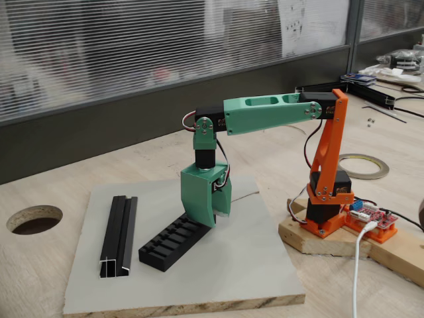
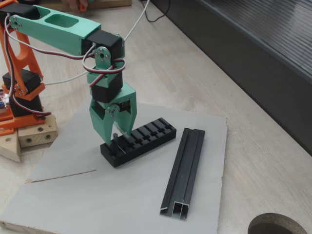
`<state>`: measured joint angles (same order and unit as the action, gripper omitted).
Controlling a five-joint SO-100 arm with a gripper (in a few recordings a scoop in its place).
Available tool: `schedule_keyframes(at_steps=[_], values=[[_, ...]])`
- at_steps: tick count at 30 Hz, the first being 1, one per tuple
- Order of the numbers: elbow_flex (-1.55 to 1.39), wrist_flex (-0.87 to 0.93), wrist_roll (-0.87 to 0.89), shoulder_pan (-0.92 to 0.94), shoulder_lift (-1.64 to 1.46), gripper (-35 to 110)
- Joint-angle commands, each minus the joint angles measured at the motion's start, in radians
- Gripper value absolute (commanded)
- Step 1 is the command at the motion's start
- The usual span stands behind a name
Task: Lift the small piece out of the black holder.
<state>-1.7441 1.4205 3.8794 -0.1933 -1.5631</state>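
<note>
Hand (image 2: 115,138) astride small piece (image 2: 115,142)

Ribbed, see-through partition panels run behind the wooden table (image 1: 53,179).

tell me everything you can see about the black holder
The black holder is a matte, plastic-looking rectangular block with a row of parallel crosswise slots along its top, like a comb. It lies flat on the grey board, set diagonally, beside but apart from the longer black grooved rail. The green gripper stands over one end, fingertips down at the slots around a small grey upright piece; whether they touch the block is unclear.
</note>
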Motion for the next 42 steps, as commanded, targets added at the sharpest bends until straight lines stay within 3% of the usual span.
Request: schedule_keyframes(at_steps=[1, 13, 23, 42], values=[[-0.008, 0.009, -0.002, -0.014, -0.031, 35], [-0.003, 0.009, -0.002, -0.014, -0.015, 35], [-0.008, 0.023, 0.000, -0.015, -0.028, 15], [-0.008, 0.023, 0.002, -0.014, -0.023, 8]])
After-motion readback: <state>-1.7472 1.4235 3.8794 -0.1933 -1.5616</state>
